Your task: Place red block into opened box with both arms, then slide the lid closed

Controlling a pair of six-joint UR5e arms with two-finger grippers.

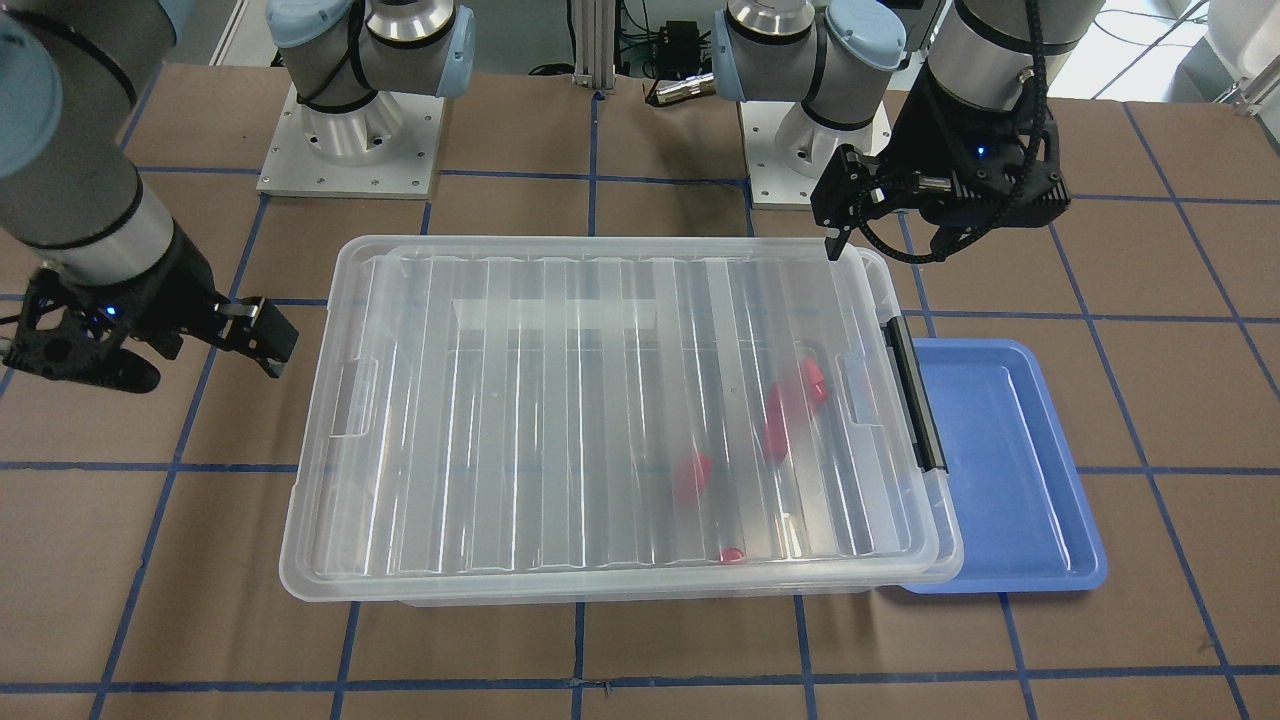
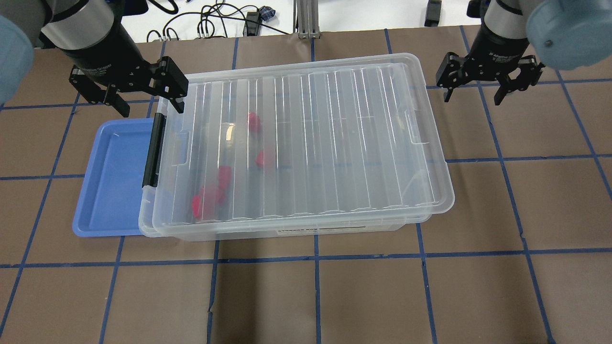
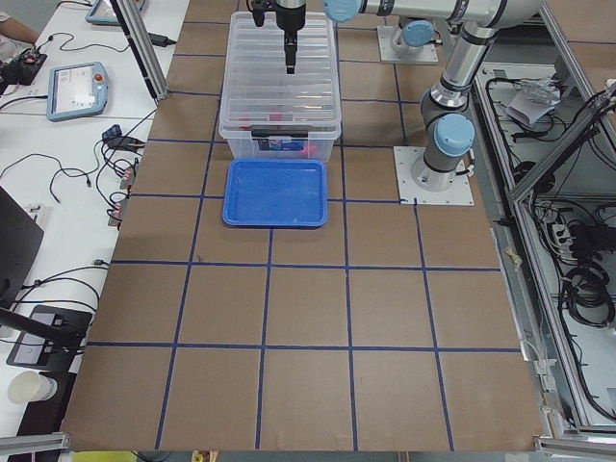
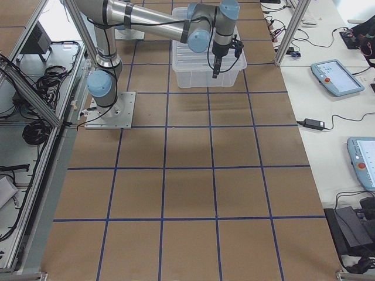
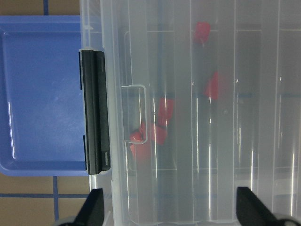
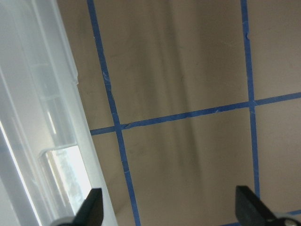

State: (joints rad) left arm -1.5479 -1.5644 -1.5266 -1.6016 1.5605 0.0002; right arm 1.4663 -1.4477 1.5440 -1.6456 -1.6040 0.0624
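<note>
Several small red blocks, glossy and blurred by the plastic over them, lie on the floor of the box, gathered in the half nearer its black bar; the ridges distort them too much to count them surely. The box is a shallow rectangular bin of clear, milky plastic with rounded corners. The lid, a flat sheet of the same plastic with parallel ridges and a notch at each short end, rests on top and covers nearly the whole opening. It sits slightly shifted away from the bar, so a narrow strip of the box's rim shows at that end. A smooth blue tray with a raised rim lies hard against the bar end and holds nothing. All this stands on a table covered in matt brown sheet marked into squares by blue tape. Past the table's edge run white benches with cables and aluminium posts. The left gripper hangs over the box's corner by the bar, its fingers spread wide with nothing between them. The right gripper hangs over bare table just beyond the other short end, likewise spread wide and empty.
</note>
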